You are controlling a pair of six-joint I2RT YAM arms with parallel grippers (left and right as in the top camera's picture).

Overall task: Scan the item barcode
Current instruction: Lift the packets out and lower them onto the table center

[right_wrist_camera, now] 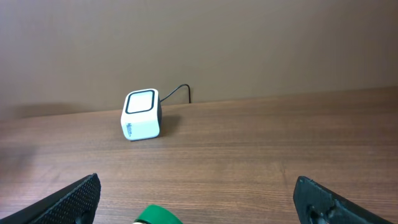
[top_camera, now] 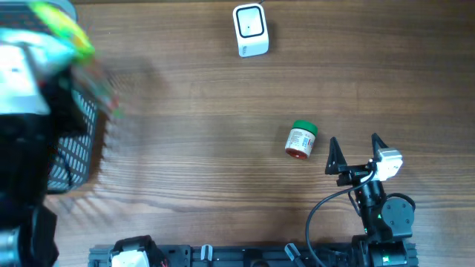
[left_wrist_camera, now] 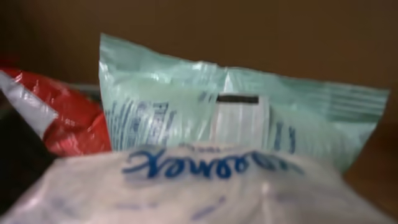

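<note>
Two candidates for scanning show from overhead: a small jar (top_camera: 301, 139) on its side at centre right, and packets at the grey-blue basket (top_camera: 74, 152) on the far left. The left arm (top_camera: 18, 81) there shows only as a blur. The white scanner (top_camera: 250, 30) sits at the far edge, well apart from both. The right gripper (top_camera: 355, 141) stands spread wide and empty just right of the jar. Being round and on its side, the jar may roll off if nudged.

Close to the left wrist camera lies a white packet (left_wrist_camera: 186, 186) with blue lettering too blurred to read. Behind it are a pale green packet (left_wrist_camera: 249, 118) with a white label and a red packet (left_wrist_camera: 68, 118). The left gripper cannot be made out, but it grips something, most likely the white packet. Crinkled film could slip, snag its neighbours, or hide its code.

From the right wrist, the scanner (right_wrist_camera: 142, 114) faces the camera with its cable (right_wrist_camera: 177, 92) behind it. The jar's green lid (right_wrist_camera: 155, 216) peeks between the parted fingers (right_wrist_camera: 71, 199). No writing can be read.
</note>
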